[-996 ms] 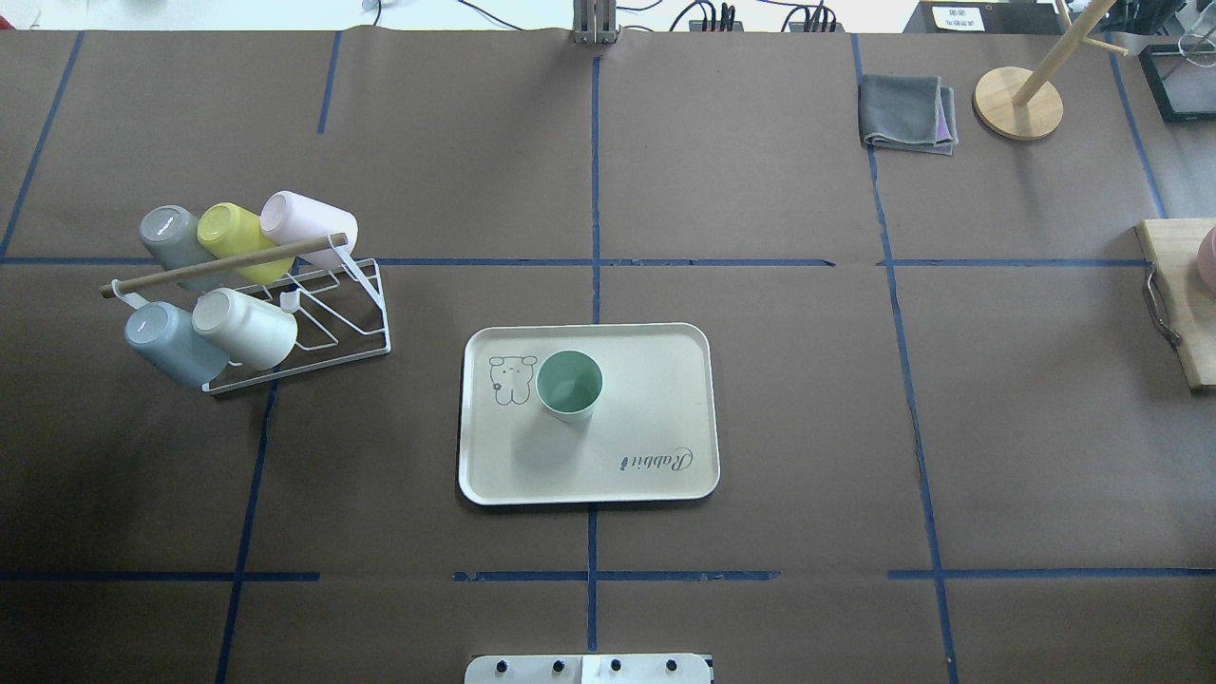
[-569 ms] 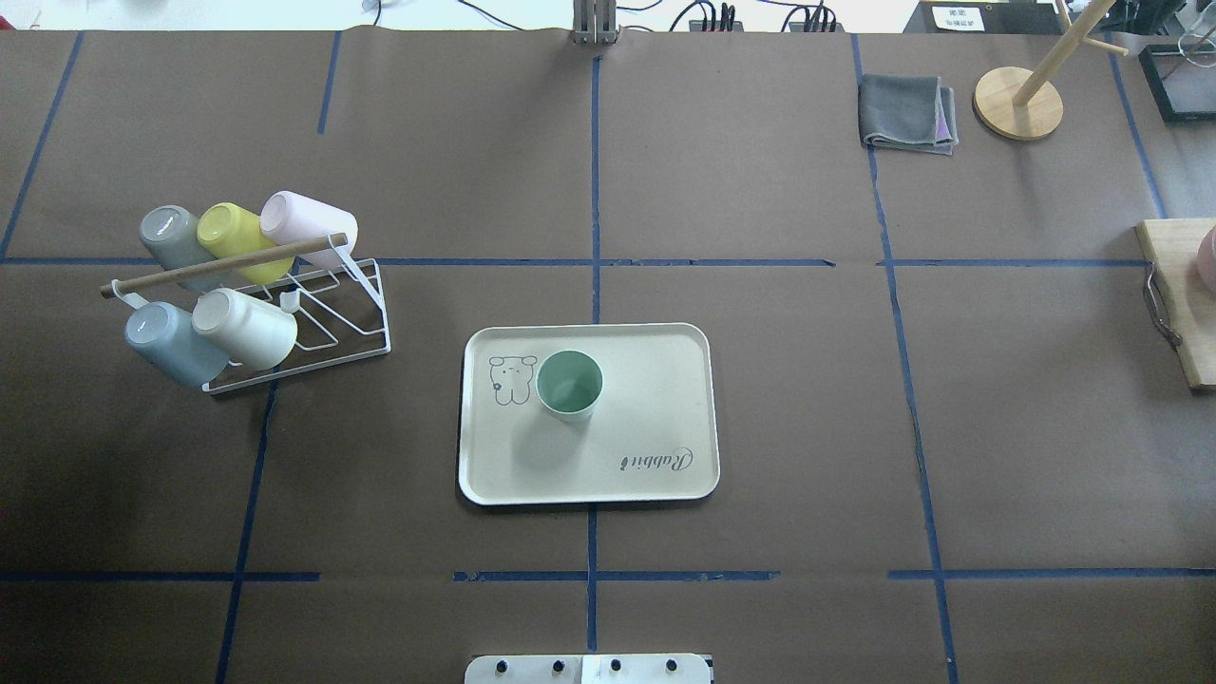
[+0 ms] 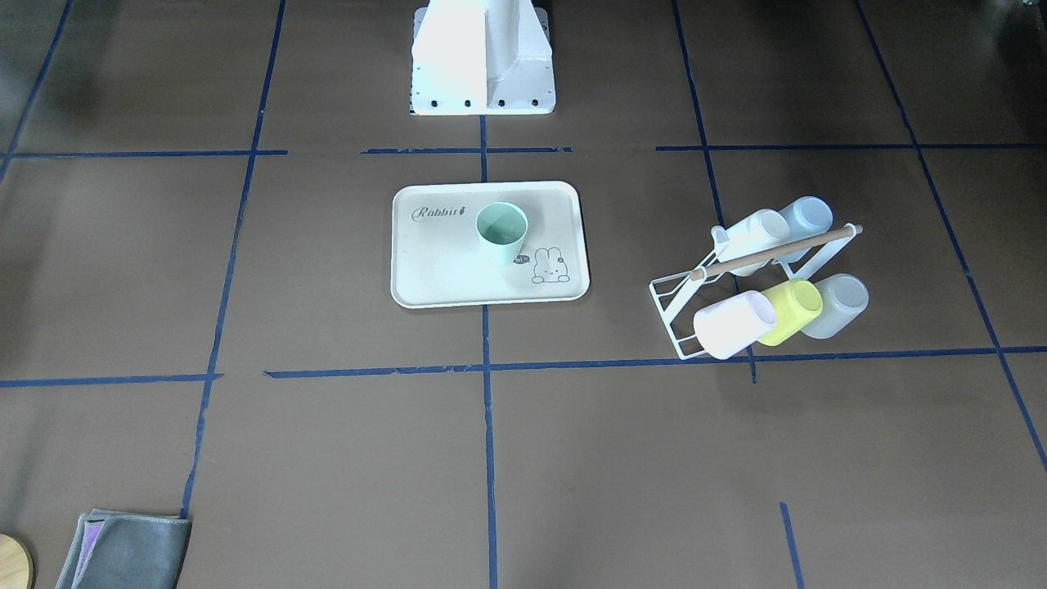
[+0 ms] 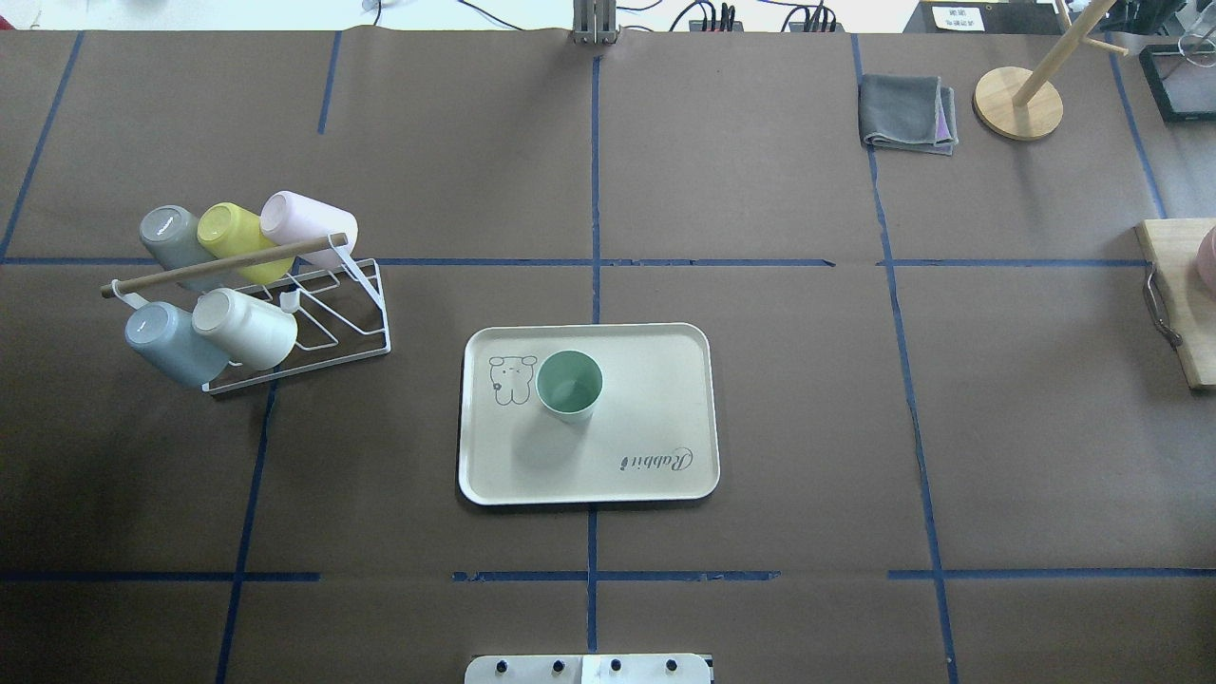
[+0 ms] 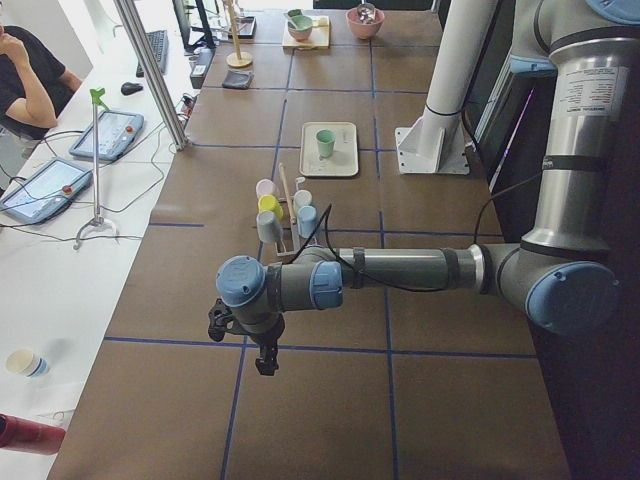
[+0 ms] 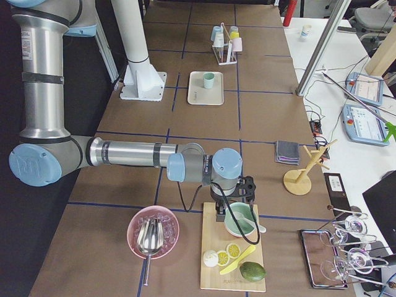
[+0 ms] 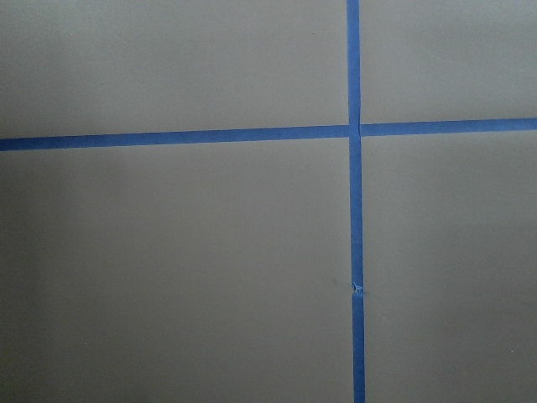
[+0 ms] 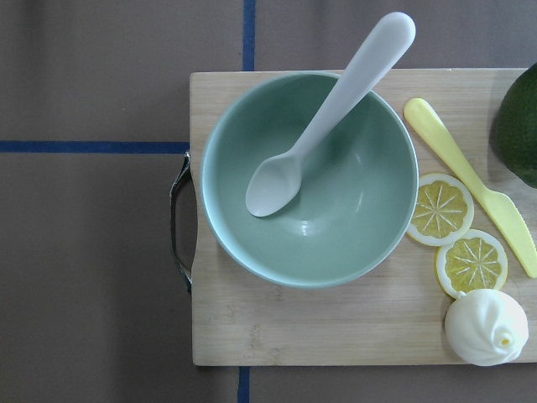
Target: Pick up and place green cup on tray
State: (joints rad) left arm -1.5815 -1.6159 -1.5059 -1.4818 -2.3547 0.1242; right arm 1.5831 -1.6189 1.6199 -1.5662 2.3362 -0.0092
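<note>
The green cup (image 4: 569,385) stands upright on the cream tray (image 4: 655,389), beside the rabbit drawing; it also shows in the front view (image 3: 501,231) on the tray (image 3: 442,270). No gripper touches it. My left gripper (image 5: 262,360) hangs over bare table far off to the left end, seen only in the side view; I cannot tell whether it is open or shut. My right gripper (image 6: 219,203) hangs over a green bowl (image 8: 309,178) on a cutting board at the right end; I cannot tell its state either.
A white wire rack (image 4: 323,323) with several cups, including a yellow-green cup (image 4: 233,237) and a pale blue cup (image 4: 171,342), stands left of the tray. A grey cloth (image 4: 907,112) and a wooden stand (image 4: 1017,103) are far right. The cutting board (image 4: 1178,285) lies at the right edge.
</note>
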